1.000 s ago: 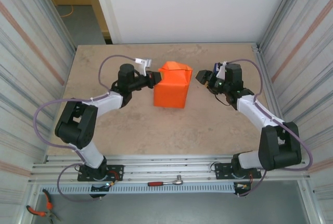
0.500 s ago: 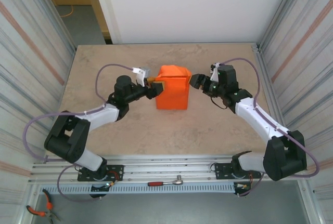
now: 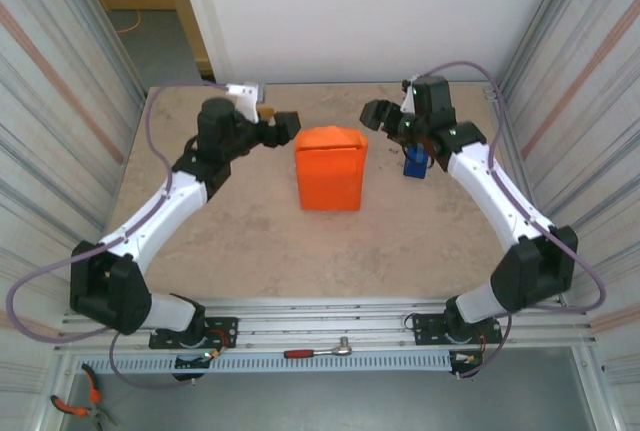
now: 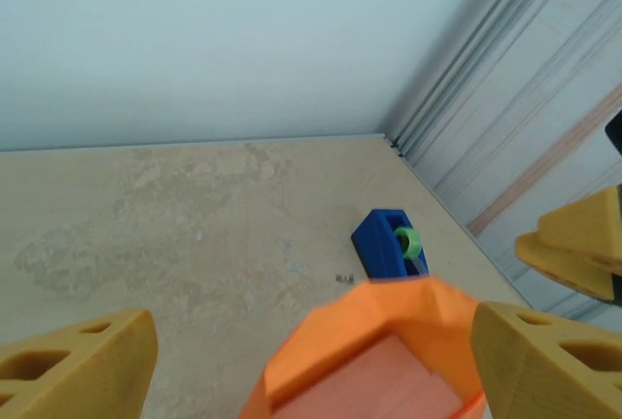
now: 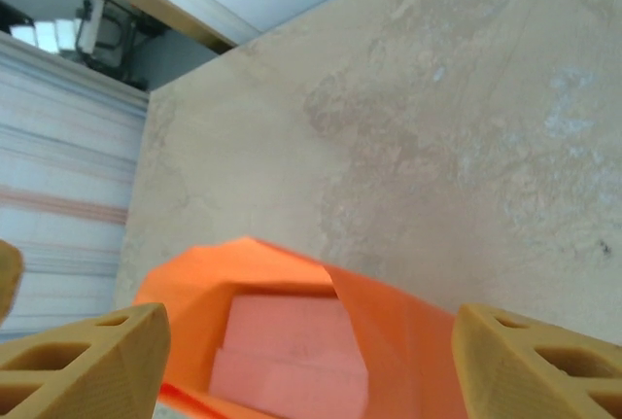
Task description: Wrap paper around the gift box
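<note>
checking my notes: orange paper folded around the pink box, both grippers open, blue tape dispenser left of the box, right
No: the top view shows the tape dispenser right of the box. The paper is folded around it; left gripper and right gripper are open.

Paper [image 3: 331, 176] orange; gift box [image 5: 292, 351] pink; tape dispenser [image 4: 384, 244] blue.

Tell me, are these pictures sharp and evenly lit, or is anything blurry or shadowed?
Top external view: soft, even light, sharp throughout, the orange paper throwing only a faint shadow on the table. Left wrist view: the left gripper's fingers look soft at the bottom edge, the blue tape dispenser crisper. Right wrist view: the right gripper's fingers likewise soft, the table's marbling clear.
</note>
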`<state>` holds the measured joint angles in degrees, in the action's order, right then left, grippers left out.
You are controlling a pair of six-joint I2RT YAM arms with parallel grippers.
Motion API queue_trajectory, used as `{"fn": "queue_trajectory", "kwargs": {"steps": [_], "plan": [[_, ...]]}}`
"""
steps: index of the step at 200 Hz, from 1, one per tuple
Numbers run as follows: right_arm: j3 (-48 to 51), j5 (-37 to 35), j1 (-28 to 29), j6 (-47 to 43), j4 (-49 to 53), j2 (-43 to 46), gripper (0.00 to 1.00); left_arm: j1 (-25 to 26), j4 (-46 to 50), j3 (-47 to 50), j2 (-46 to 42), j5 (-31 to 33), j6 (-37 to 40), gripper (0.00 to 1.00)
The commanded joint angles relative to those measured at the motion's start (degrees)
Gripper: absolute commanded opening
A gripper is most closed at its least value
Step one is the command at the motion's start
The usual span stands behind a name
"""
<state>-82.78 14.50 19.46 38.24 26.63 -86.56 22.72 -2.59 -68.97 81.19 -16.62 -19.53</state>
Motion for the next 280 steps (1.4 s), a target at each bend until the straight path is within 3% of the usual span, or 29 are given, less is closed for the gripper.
{"fn": "queue_trajectory", "kwargs": {"steps": [1,53,97,104,121,136,147,161,190,207,222,252,280], "plan": [[-8.60,-0.01,0.11,-4.71,15.62,-6.37,0.74,0.42,21.00,-10.56,5.43,0.14,3.44,0.82],[-18.10,-1.37,2.36,-9.83,26.01,-14.44,0.74,3.39,38.08,-22.72,13.77,5.25,8.30,0.82],[-19.23,-2.60,3.89,-11.92,28.27,-18.49,0.70,4.74,42.99,-25.68,19.03,6.89,9.08,0.77],[-19.31,-3.06,4.11,-12.11,28.30,-18.95,0.68,4.87,43.10,-26.02,19.84,6.91,9.16,0.73],[-20.61,-1.96,4.03,-12.63,28.80,-20.47,0.55,5.03,43.00,-27.45,21.63,5.16,9.16,0.49],[-22.50,-1.34,4.05,-13.06,29.52,-20.94,0.36,5.04,42.46,-28.92,22.17,4.15,9.16,0.26],[-23.58,-1.18,4.08,-13.13,29.51,-20.42,0.23,5.14,42.08,-29.91,21.85,4.42,9.12,0.15],[-23.93,-0.88,4.01,-13.01,29.05,-19.45,0.17,5.40,41.33,-30.44,20.85,4.52,9.16,0.08],[-21.40,-0.04,4.00,-12.61,27.25,-17.58,0.16,5.76,38.66,-27.79,18.21,4.94,9.60,0.08],[-18.08,1.69,3.59,-11.51,24.99,-17.34,0.16,5.76,36.06,-24.64,17.22,5.05,9.21,0.13],[-15.38,2.78,3.25,-10.28,22.49,-16.93,0.20,5.76,33.36,-21.33,16.32,5.32,8.78,0.23],[-13.44,5.62,2.17,-8.05,18.62,-15.89,0.44,4.67,27.20,-17.02,13.41,8.77,8.43,0.57],[-14.50,5.68,1.71,-7.56,17.31,-13.93,0.67,2.65,21.77,-14.98,9.47,12.36,8.52,0.96]]}}
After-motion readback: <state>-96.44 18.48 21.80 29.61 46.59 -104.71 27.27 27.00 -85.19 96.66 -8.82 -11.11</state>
